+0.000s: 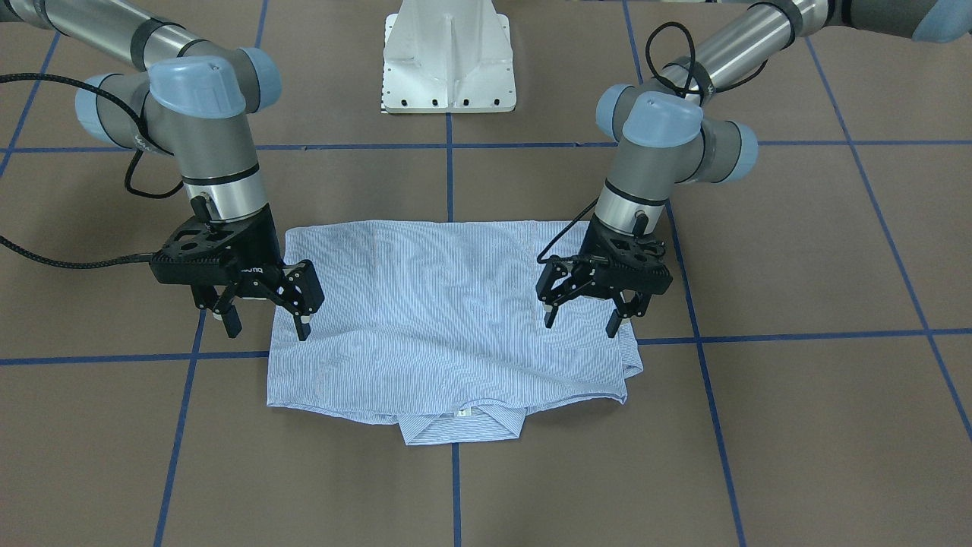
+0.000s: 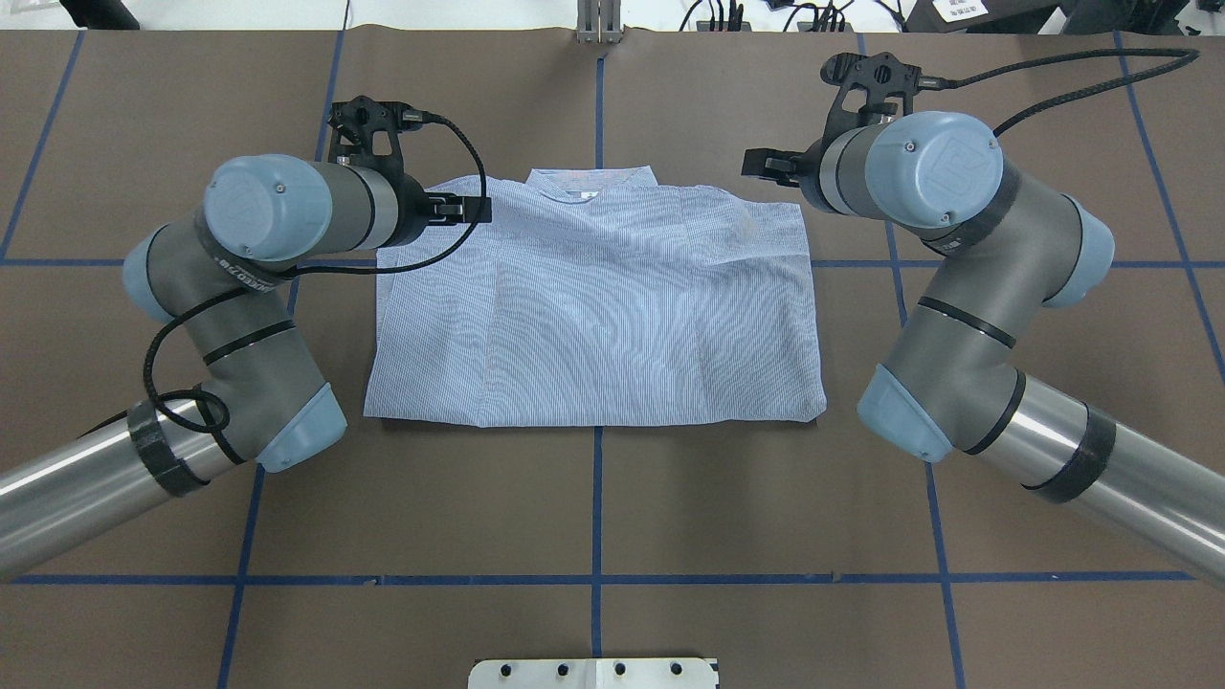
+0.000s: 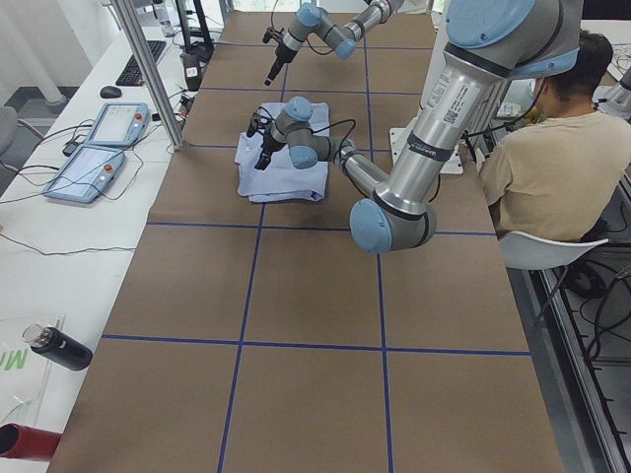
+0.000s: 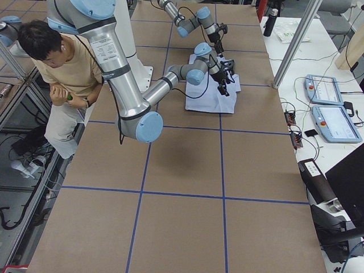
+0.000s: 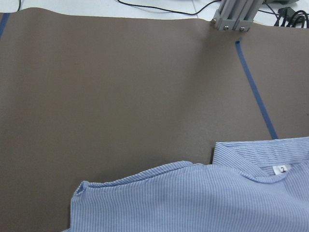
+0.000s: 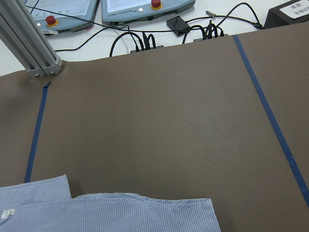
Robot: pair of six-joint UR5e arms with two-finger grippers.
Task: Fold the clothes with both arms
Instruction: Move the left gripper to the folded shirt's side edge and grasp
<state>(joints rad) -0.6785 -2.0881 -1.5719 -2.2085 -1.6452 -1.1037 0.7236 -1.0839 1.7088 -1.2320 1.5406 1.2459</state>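
Note:
The light blue-and-white pinstriped shirt [image 1: 448, 304] lies folded into a rectangle on the brown table, back side up, with its collar [image 1: 463, 425] at the edge far from the robot. My left gripper [image 1: 581, 325] hangs open just above the shirt's side edge, nothing between its fingers. My right gripper [image 1: 267, 328] hangs open over the opposite side edge, also holding nothing. In the overhead view the shirt [image 2: 593, 306] sits between both wrists. The left wrist view shows a shirt corner and collar [image 5: 260, 166]; the right wrist view shows the shirt's top edge [image 6: 120, 212].
The white pedestal base [image 1: 449, 61] stands behind the shirt. Blue tape lines [image 1: 456, 494] grid the table. A seated person [image 3: 552, 168] is beside the robot. Teach pendants [image 3: 99, 148] and a bottle [image 3: 59, 347] lie on the side bench; an aluminium post [image 6: 29, 48] stands at the far edge.

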